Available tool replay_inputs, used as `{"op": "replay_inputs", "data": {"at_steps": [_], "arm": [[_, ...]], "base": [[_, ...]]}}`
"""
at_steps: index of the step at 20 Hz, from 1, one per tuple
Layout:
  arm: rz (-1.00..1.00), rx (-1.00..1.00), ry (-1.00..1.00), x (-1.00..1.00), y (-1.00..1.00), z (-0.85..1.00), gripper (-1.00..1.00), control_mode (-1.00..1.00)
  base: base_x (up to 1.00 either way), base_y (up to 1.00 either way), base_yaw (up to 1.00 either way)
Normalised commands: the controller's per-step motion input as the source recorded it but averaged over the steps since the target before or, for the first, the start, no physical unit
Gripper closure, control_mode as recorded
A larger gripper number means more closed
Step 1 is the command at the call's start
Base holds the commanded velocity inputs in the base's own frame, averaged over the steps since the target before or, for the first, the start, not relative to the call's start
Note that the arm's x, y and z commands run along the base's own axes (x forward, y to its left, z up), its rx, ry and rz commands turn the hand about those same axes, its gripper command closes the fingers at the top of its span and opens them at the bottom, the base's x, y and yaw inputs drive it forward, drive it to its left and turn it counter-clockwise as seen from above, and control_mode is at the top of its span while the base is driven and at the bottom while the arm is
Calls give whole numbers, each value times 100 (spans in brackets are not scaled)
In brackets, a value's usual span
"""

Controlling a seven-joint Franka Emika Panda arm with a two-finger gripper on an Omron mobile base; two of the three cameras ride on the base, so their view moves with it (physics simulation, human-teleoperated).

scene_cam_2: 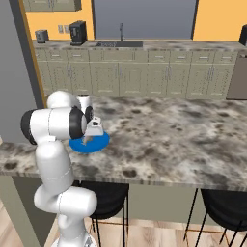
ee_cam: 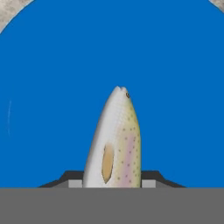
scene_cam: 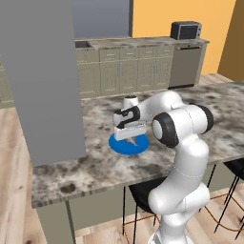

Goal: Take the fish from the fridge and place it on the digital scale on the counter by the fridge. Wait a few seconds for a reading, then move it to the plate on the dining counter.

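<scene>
Spanning both base views, the dining counter (scene_cam: 95, 167) is a long speckled granite island with black stools tucked under its near edge. Behind it, along the far wall, a run of beige cabinets (scene_cam: 124, 69) carries a dark microwave (scene_cam: 186, 30) in the left base view and a sink (scene_cam_2: 119, 43) in the right base view. On the island top, close to the robot's side, lies the blue plate (scene_cam: 119, 145), flat and round. Directly above the plate hangs the gripper (scene_cam: 131, 138), pointing down, its fingers clamped on the fish (ee_cam: 116, 140). In the hand view the fish sits between the two finger tips, head pointing away from the hand toward the plate's blue surface, its spotted pale flank facing the camera. Whether the fish touches the plate cannot be told.
</scene>
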Motion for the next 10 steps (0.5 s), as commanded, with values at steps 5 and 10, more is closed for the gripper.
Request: {"op": "replay_inputs", "data": {"at_steps": [5,10], "arm": [[0,-4,2,0,0,1,-100,-100],[0,-1,0,0,0,5,-100,-100]], "base": [[0,0,0],[0,0,0]]}}
